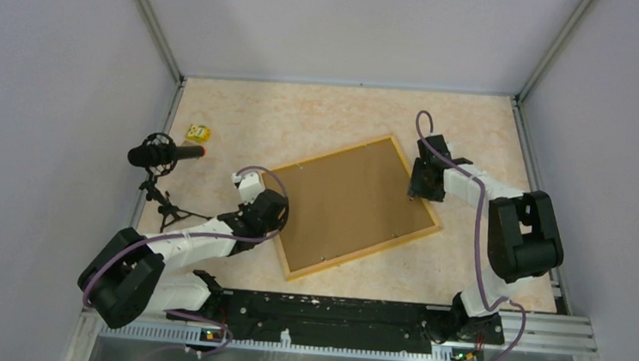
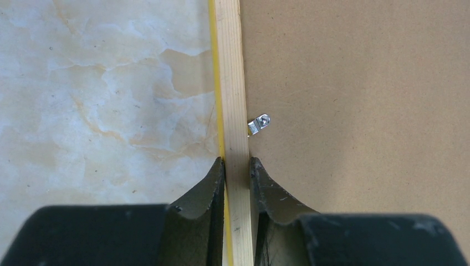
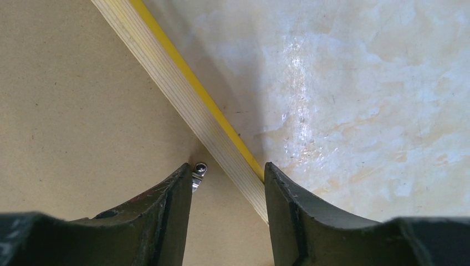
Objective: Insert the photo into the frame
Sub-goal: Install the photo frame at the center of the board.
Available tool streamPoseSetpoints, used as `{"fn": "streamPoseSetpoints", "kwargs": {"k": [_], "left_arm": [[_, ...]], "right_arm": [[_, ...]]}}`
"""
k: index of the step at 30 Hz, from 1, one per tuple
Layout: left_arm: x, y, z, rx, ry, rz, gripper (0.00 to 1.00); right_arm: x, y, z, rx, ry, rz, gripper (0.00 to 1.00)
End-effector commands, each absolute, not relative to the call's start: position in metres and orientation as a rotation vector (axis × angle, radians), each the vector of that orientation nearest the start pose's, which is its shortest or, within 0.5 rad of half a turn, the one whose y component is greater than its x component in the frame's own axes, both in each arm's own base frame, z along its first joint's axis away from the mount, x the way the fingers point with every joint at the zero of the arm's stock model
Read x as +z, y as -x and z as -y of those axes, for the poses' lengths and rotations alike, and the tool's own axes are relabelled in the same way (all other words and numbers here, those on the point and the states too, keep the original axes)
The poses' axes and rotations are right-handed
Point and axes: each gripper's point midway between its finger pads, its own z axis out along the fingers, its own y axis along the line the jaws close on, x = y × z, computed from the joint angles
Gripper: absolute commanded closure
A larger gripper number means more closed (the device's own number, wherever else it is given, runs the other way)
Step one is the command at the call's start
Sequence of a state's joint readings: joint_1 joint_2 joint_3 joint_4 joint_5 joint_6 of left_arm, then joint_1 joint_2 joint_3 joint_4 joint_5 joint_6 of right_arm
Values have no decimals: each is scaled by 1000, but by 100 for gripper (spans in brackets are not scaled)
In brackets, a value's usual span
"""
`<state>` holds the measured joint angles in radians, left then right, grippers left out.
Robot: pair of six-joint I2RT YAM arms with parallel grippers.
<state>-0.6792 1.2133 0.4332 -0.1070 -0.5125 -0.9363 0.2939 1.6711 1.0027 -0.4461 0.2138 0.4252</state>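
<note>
Left claw (image 2: 237, 162) tight around frame (image 2: 229, 77) rail

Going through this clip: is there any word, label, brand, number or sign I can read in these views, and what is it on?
No text can be read in any view.
The small yellow object beside the microphone has dark marks that are too small to read.
The frame and the brown backing board show no print.

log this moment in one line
left fingers: shut on frame edge | right fingers: open astride opposite edge | backing board: in frame | photo: not in view
</note>
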Motion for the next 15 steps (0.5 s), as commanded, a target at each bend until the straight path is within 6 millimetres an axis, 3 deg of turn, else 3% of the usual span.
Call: {"fn": "streamPoseSetpoints", "kwargs": {"k": [1,8,15], "left_arm": [[-4,-218,136,-202,453,-2443,81],[-5,-218,136,-195,451,-2449,82],[-6,-218,136,-190,451,-2456,82]], "right_arm": [[18,-308,-75,-107,-180,-2739,53],[16,-306,-68,-154,-169,-2731,63],[19,-309,-67,-158,-151,-2713,78]]}}
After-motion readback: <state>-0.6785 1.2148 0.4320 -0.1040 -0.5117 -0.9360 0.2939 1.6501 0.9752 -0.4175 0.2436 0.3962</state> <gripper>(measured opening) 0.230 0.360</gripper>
